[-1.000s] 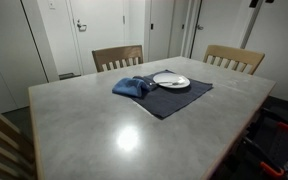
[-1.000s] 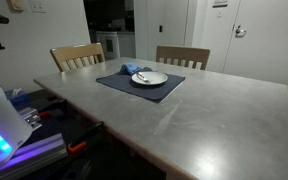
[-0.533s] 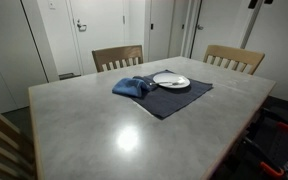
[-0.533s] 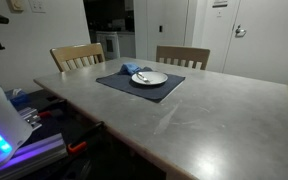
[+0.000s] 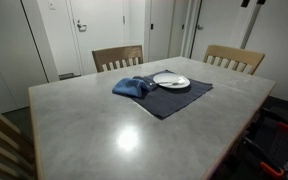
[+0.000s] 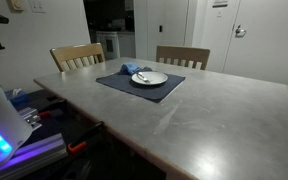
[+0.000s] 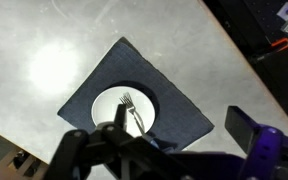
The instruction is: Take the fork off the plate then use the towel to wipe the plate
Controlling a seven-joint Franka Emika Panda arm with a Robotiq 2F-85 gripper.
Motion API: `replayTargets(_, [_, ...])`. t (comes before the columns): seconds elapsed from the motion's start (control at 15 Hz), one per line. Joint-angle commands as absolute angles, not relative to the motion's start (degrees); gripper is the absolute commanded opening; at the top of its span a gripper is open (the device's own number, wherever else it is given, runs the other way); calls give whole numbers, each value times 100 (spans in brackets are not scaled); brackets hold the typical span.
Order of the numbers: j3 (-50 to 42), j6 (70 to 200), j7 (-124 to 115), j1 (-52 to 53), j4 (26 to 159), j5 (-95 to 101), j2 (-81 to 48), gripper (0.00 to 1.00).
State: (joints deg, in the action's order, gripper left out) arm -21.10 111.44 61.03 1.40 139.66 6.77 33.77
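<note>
Fork [image 7: 133, 109] lies on the plate [image 7: 107, 104] atop the dark mat [image 7: 115, 64].

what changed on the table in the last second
Almost nothing. The dark bit of the robot arm at the top edge of an exterior view has shifted slightly toward the left of the picture. Nothing was taken hold of or let go. The fork still lies on the plate, with the towel beside it on the dark mat.
</note>
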Motion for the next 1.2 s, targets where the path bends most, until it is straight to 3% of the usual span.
replayTargets(0.0, [-1976,11794,6413,80,14139,576,3150,100])
replayTargets(1.13, [-1753,13407,7460,314,14265,-394,1705,100])
